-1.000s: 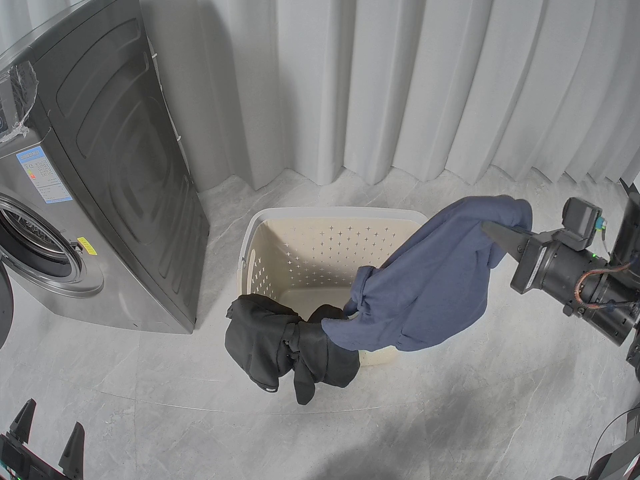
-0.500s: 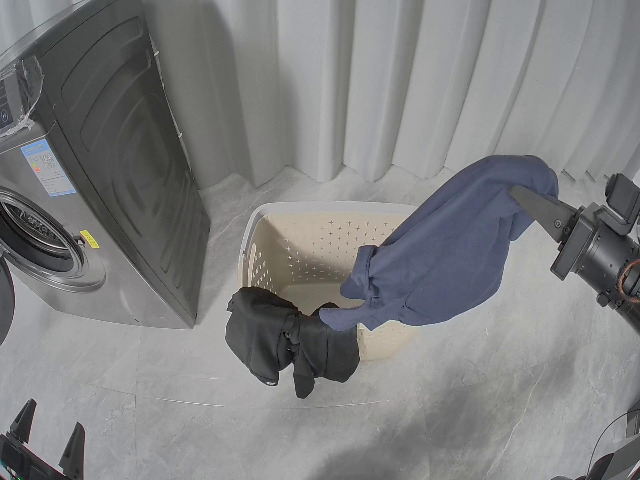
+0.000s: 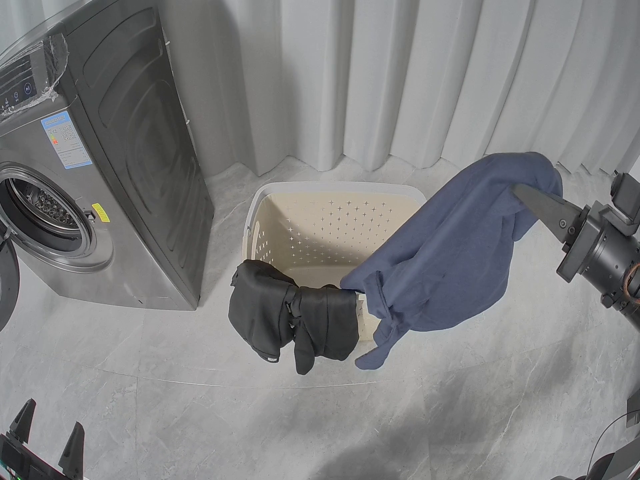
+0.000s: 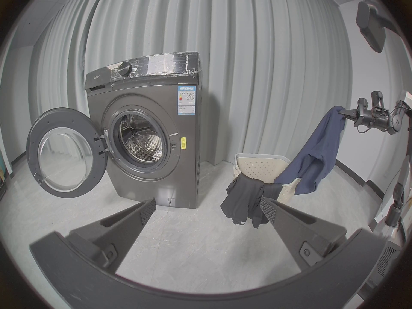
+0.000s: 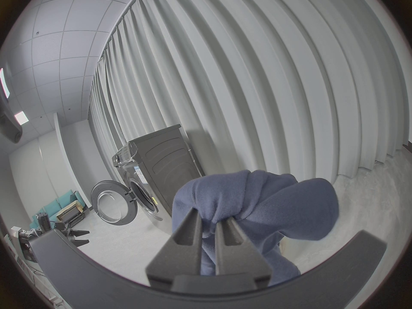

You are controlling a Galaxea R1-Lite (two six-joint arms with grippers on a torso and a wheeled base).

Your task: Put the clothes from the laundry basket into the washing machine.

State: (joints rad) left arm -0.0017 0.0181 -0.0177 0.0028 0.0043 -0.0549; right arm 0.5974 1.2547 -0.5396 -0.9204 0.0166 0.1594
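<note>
My right gripper [image 3: 523, 191] [image 5: 209, 219] is shut on a blue garment [image 3: 453, 248] [image 5: 257, 202] [image 4: 319, 151], held up right of the cream laundry basket [image 3: 320, 231] [image 4: 259, 166]. The garment's lower end hangs over the basket's front right rim and outside it. A black garment [image 3: 287, 315] [image 4: 244, 198] is draped over the basket's front rim. The grey washing machine [image 3: 100, 155] [image 4: 146, 125] stands to the left, its round door [image 4: 64, 151] swung open and the drum [image 4: 139, 136] bare. My left gripper [image 3: 47, 431] [image 4: 206, 213] is low at the near left, open and holding nothing.
White curtains [image 3: 400, 61] hang behind the basket and machine. Grey tiled floor [image 3: 267, 421] lies open between me, the basket and the machine. The open door sticks out in front of the machine's left side.
The right gripper has lifted the blue garment up and to the right; its tail has slipped out over the basket's front rim. The head view has shifted slightly. The left gripper has moved level and is still open and empty.
</note>
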